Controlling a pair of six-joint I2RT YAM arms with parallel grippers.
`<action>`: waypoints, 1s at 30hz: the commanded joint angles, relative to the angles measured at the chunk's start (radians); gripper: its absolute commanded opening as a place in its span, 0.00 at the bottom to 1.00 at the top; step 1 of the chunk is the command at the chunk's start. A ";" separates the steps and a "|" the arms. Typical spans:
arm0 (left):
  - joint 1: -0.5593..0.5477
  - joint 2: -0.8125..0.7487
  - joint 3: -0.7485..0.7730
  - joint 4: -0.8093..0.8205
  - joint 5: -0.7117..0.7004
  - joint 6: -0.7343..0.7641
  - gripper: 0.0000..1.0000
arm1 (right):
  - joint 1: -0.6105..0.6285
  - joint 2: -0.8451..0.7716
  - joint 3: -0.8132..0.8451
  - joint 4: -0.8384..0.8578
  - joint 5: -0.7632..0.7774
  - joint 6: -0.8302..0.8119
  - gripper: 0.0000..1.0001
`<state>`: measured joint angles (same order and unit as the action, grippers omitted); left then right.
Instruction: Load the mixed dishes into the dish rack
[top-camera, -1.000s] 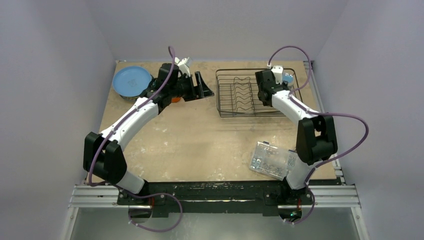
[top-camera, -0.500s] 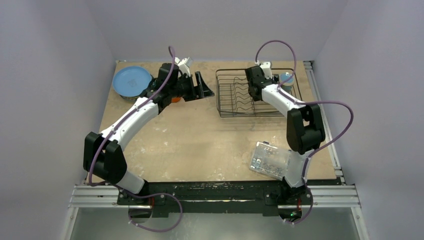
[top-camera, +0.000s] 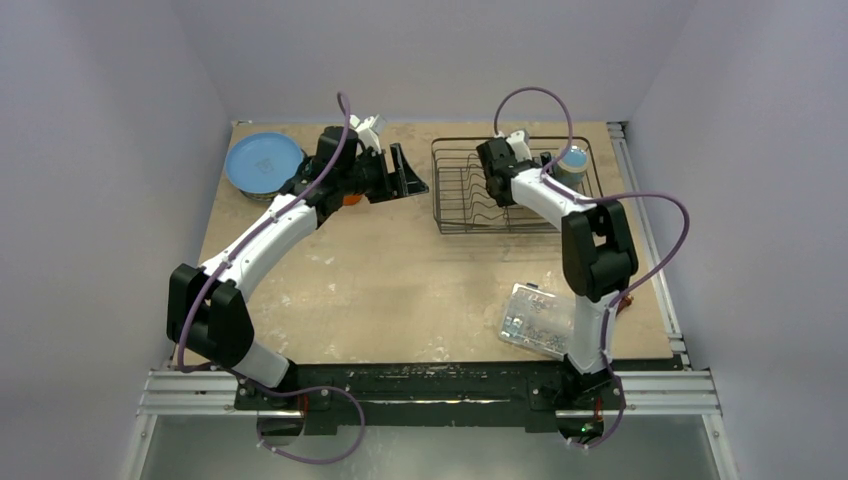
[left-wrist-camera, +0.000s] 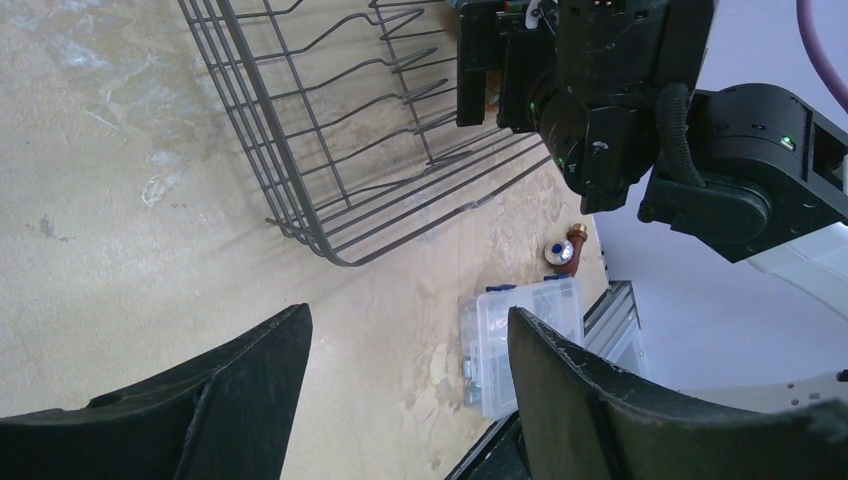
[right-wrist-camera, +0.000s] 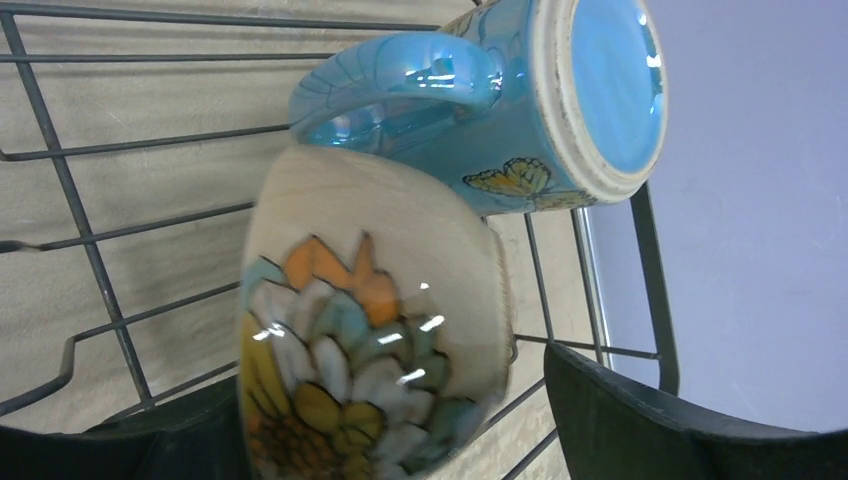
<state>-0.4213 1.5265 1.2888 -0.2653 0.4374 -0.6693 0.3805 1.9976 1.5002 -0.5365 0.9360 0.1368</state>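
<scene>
**Bowl sat in the rack corner, right jaws loose around it**

So in the right wrist view the white bowl (right-wrist-camera: 370, 300) lay on its side on the wires of the dish rack (right-wrist-camera: 80, 230), right between the jaws of the right gripper (right-wrist-camera: 380, 390). Those jaws were spread, not clamping: you could see a sliver of daylight between the bowl's rim and the finger on the right of that view. On the other side I couldn't tell if it was touching. The light-blue mug (right-wrist-camera: 480, 110) was upside down, pressed up against the bowl and wedged by the rack's end wire, so pretty tight there.

From above, the mug (top-camera: 573, 160) sat in the rack's (top-camera: 455, 190) far right corner, close to the desk's (top-camera: 400, 290) right edge, and the right arm covered the bowl.

The left gripper (top-camera: 405, 172) hung just left of the rack, jaws apart with nothing in them, with a strip of bare desk between its fingers in its own wrist view (left-wrist-camera: 405, 320). The blue plate (top-camera: 263, 162) was at the far left corner, the orange cup (top-camera: 350, 199) peeked out under the left arm, and the clear plastic box (top-camera: 540, 320) sat near the front edge by the right arm.
</scene>
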 joint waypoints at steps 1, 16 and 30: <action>0.003 0.004 0.045 0.016 0.007 0.001 0.71 | 0.009 -0.072 0.004 0.031 0.004 0.008 0.90; 0.003 0.003 0.046 0.017 0.009 0.005 0.71 | 0.013 -0.239 -0.104 0.038 -0.259 0.072 0.96; 0.003 0.003 0.044 0.013 0.006 0.014 0.71 | -0.025 -0.406 -0.165 0.207 -0.458 0.245 0.89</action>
<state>-0.4213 1.5276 1.2903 -0.2710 0.4377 -0.6689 0.3775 1.6272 1.3010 -0.4450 0.5350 0.2909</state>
